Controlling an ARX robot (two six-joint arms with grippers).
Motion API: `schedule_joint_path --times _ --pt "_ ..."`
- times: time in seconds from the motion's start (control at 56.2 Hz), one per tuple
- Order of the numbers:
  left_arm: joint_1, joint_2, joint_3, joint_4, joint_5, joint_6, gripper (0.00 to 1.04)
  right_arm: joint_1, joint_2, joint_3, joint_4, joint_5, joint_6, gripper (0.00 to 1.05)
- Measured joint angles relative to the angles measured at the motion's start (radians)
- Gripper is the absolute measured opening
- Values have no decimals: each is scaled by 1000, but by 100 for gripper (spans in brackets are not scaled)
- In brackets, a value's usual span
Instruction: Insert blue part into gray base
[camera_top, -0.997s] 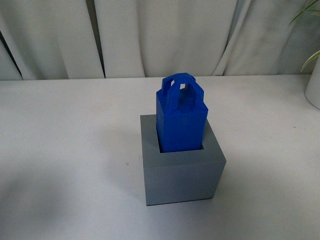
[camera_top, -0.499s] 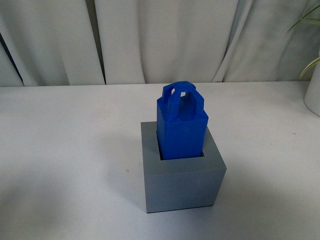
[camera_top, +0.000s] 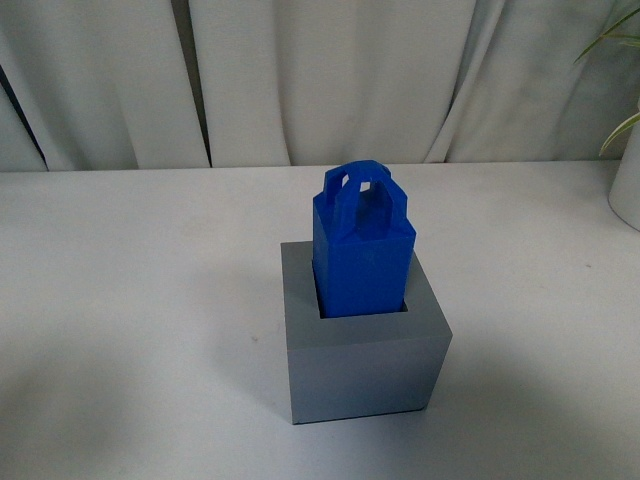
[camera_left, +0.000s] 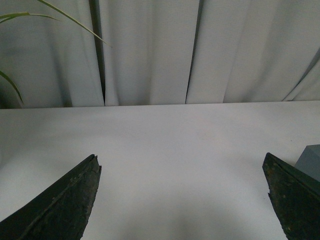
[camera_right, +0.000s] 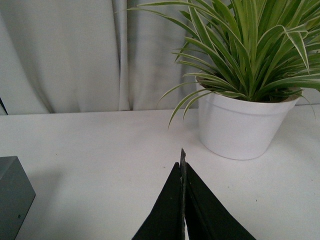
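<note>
Three cameras over one white tabletop (camera_top: 120, 300).
Front view angled down at the gray base (camera_top: 365, 365); both wrist views set low, faced toward the curtains (camera_left: 150, 50), each caught a corner of the base.

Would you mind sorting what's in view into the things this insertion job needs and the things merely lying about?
Job:
- blue part, standing in the gray base's recess
- gray base

Lying about:
- potted plant
- curtain
- table
</note>
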Motion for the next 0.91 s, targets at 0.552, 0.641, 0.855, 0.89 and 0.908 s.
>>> schedule_joint_path --times 0.552,0.641,0.855,0.89,0.908 --pt "0 0 0 0 0 0 99 0 -178 0 -173 0 0 2" --pt "0 0 0 0 0 0 99 0 -208 0 -205 0 0 2" --pt "0 0 0 0 0 0 99 0 -360 1 -363 -1 -1 2" --pt "0 0 0 0 0 0 99 0 -360 1 -363 -1 0 7" --pt "0 0 0 0 0 0 99 0 -360 1 -363 -1 0 10"
